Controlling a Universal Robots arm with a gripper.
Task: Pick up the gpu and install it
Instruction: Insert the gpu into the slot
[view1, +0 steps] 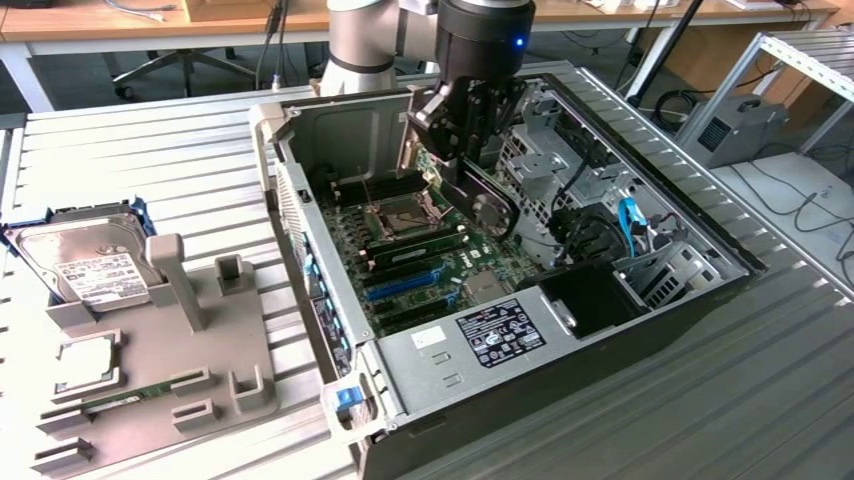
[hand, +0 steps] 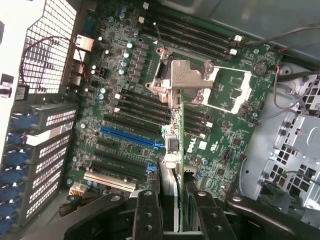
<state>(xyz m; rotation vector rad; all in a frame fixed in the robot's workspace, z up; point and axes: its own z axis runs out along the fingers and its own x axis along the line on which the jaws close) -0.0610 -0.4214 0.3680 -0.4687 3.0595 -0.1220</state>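
- Black gripper closest to the wrist camera, its two fingers clamped on the gpu, one on each face
- From the wrist the gpu is seen edge-on, its far edge pointing down at the motherboard
- That far edge sits over the board between the end of the long blue slot and the metal CPU socket; whether it touches the board I cannot tell
- In the exterior view the gripper hangs inside the open computer case, with the gpu tilted beneath it
- The case lies on a slatted metal table
- On the exterior view's left, well apart from the case, a grey holder carries a hard drive and a memory stick
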